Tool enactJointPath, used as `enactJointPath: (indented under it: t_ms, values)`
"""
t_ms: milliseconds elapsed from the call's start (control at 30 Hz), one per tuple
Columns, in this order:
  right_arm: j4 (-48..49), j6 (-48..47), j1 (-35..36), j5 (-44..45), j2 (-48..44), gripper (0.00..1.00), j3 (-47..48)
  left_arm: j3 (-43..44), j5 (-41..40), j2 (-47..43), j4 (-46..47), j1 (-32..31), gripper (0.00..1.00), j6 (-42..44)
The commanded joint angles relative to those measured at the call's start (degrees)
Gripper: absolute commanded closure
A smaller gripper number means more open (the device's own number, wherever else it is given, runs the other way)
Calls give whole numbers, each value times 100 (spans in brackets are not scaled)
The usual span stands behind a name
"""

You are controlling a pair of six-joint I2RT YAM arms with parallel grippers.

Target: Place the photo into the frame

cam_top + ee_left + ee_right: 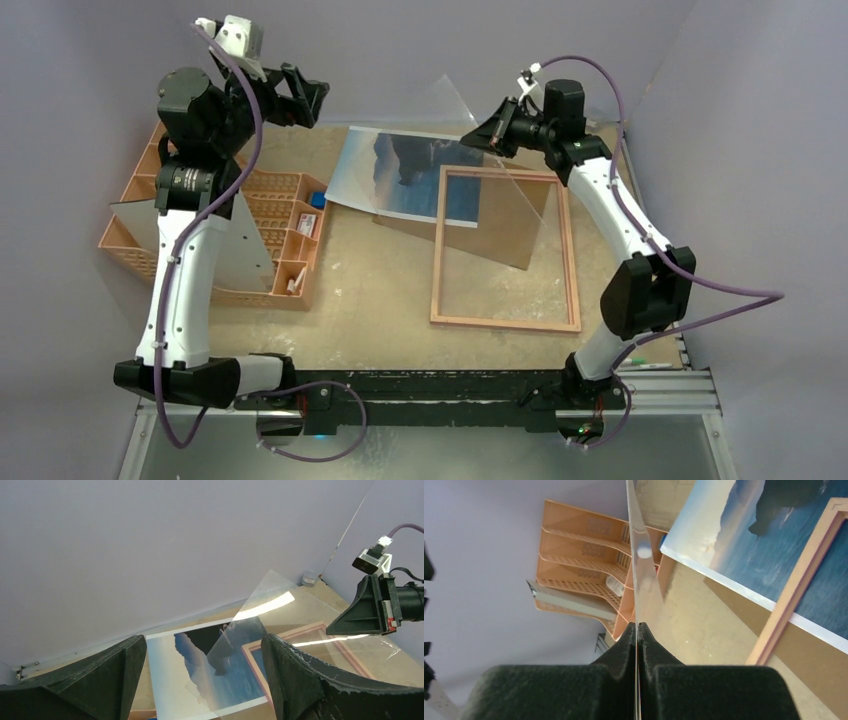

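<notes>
The photo (390, 170) of sea and headlands lies face up at the back of the table; the left wrist view shows the photo (195, 675) below, and the right wrist view shows the photo (734, 525) too. The frame (572, 250) lies flat to its right, its far-left corner over the photo. The frame's rim (290, 632) (794, 590) shows in both wrist views. My right gripper (480, 135) (637, 627) is shut on a clear pane (440, 110) (270, 600) (642, 565), held tilted above frame and photo. My left gripper (312, 100) (201, 645) hangs open and empty, high at the back left.
A brown backing board (490, 245) (809, 655) lies under the photo and the frame's left part. An orange divided basket (280, 200) (574, 545) stands at the left, with a greyish-white sheet (240, 240) leaning in it. Purple walls close the back and sides.
</notes>
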Motion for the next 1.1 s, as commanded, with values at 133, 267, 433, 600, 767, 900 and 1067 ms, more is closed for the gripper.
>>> enactJointPath:
  t_ms: [133, 267, 433, 600, 767, 900, 1067]
  values:
    - [338, 806, -13, 411, -275, 100, 336, -255, 18, 113, 324, 10, 11, -503]
    - [673, 1118, -13, 920, -434, 100, -410, -569, 27, 182, 434, 10, 11, -811]
    - [1307, 959, -159, 1576, -614, 100, -1664, -1311, 403, 277, 704, 9, 11, -1475]
    - [1251, 183, -581, 1998, -609, 100, -2341, -2030, 1053, 519, 1123, 2, 13, -2064]
    - [1534, -523, -957, 1933, -716, 100, -2958, -2735, 1365, 894, 1578, -77, 16, -2583]
    - [1820, -848, -1232, 1814, -808, 100, -3456, -2884, 1372, 1353, 1621, -269, 16, -2729]
    - [2505, -951, -1297, 1899, -1211, 100, -4244, -2922, 1227, 2086, 1748, -795, 18, -2941]
